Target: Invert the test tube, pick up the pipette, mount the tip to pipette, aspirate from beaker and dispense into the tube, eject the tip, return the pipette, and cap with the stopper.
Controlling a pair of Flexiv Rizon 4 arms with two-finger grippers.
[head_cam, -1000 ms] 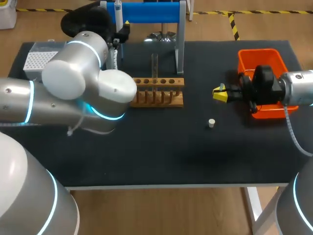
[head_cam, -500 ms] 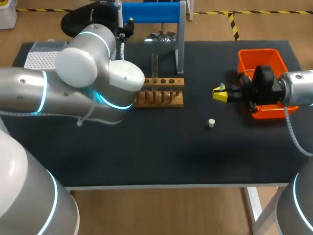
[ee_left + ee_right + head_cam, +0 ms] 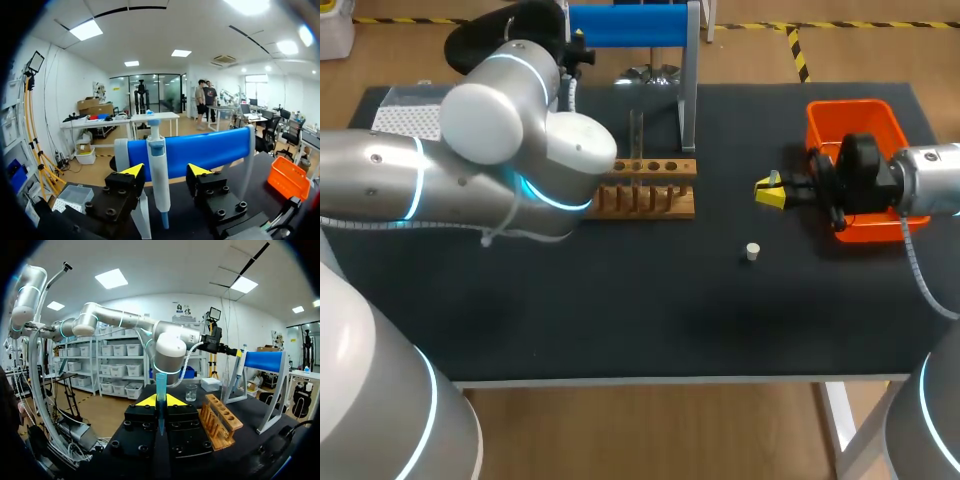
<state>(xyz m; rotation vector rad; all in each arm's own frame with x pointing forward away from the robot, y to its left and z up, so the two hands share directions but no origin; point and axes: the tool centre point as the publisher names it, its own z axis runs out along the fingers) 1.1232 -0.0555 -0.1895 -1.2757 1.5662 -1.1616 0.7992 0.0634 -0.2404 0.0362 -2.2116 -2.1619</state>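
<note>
Up at the blue stand, your left wrist view showed what the head view hid: the pipette hanging, ungripped, between the wide-spread fingers of the left gripper. Your right wrist view showed the right gripper clamped on a blue tip. On the black table the stopper lay near the rack, which held the upright test tube. Since a second earlier, your left arm had swung toward the stand, while the right had kept still.

One pipette, one tip, one stopper
</note>
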